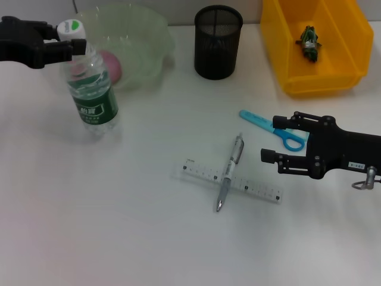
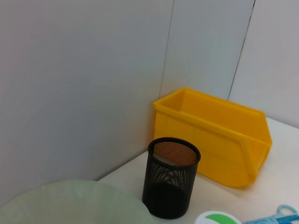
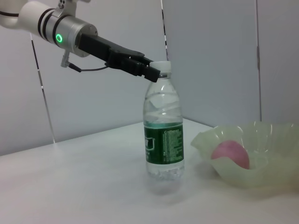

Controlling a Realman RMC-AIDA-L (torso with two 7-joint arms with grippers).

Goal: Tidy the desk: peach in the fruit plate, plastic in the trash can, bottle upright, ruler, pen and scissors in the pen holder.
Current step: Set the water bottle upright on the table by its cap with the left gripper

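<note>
A clear bottle [image 1: 92,89] with a green label stands upright beside the pale green fruit plate [image 1: 149,36], which holds the pink peach [image 1: 112,65]. My left gripper [image 1: 70,47] is shut on the bottle's neck just under the white cap; the right wrist view shows that gripper [image 3: 155,73] at the bottle [image 3: 163,135]. The pen [image 1: 231,170] lies across the clear ruler [image 1: 256,189] mid-table. Blue scissors [image 1: 265,124] lie just beyond my right gripper [image 1: 271,140], which stands open and empty. Green plastic [image 1: 309,42] lies in the yellow trash can [image 1: 286,71]. The black mesh pen holder [image 1: 218,42] is empty.
The pen holder [image 2: 170,182] and the trash can [image 2: 215,135] stand near the back wall. The fruit plate [image 3: 252,163] with the peach [image 3: 230,154] sits right beside the bottle. Bare table stretches along the front and left.
</note>
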